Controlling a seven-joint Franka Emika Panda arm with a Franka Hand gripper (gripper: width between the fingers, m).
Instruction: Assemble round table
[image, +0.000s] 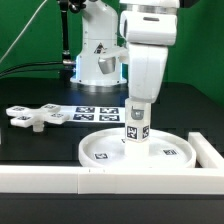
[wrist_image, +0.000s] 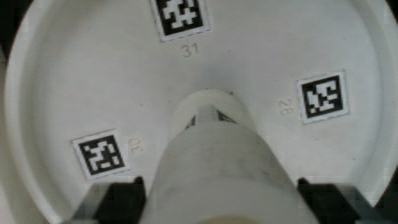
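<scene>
The pincer is clamped on the upright post. The post's lower end stands inside the rimmed disc, near its centre.

marker board flat on black table; long white wall nearest camera.

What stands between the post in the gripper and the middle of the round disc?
A raised white round socket does. The gripper holds the post upright on the socket at the middle of the round disc; its flat tags lie aside.
</scene>
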